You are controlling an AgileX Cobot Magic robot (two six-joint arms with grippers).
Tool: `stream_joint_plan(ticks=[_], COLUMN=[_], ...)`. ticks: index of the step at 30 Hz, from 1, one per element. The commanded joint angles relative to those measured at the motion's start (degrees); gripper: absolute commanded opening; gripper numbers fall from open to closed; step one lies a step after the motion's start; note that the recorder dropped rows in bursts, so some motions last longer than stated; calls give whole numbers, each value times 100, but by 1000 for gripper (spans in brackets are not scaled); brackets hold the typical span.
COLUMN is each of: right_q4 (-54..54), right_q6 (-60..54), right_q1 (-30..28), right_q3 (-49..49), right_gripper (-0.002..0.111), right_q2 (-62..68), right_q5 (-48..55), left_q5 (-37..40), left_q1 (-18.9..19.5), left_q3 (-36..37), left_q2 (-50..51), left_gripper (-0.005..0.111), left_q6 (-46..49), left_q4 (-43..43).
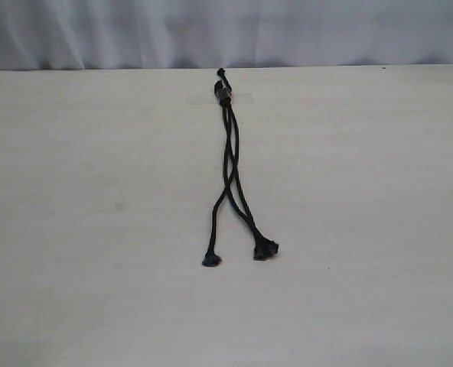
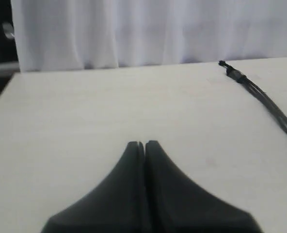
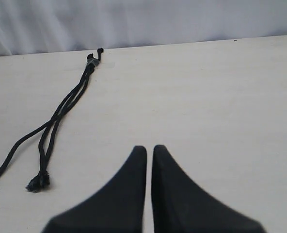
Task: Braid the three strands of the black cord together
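The black cord (image 1: 233,153) lies on the pale table, its bound knotted end (image 1: 224,93) at the far side. The three strands cross about halfway down. One ends in a frayed tip (image 1: 211,260) at the near left, and the other two end close together (image 1: 265,248) to its right. Neither gripper shows in the exterior view. My left gripper (image 2: 144,143) is shut and empty above bare table, with the cord (image 2: 267,99) off to one side. My right gripper (image 3: 150,148) is shut to a hairline gap, holding nothing, apart from the cord (image 3: 61,110).
A white curtain (image 1: 226,30) hangs behind the table's far edge (image 1: 96,69). A small dark speck (image 1: 382,68) sits at the back right. Bare tabletop (image 1: 364,229) lies on both sides of the cord.
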Motion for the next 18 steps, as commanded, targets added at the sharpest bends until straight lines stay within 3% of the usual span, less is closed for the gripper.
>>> stream_joint_plan(ticks=[1, 18], right_q4=[23, 23], right_q6=[9, 9], right_q1=[-20, -20], right_q3=[10, 10], right_gripper=[4, 4], right_q2=[-19, -19], right_q5=[4, 4], left_q5=[277, 282], left_q1=[-2, -2], left_q3=[362, 368], left_q2=[-10, -10], left_gripper=[0, 0], left_q6=[22, -7], left_q4=[-671, -682])
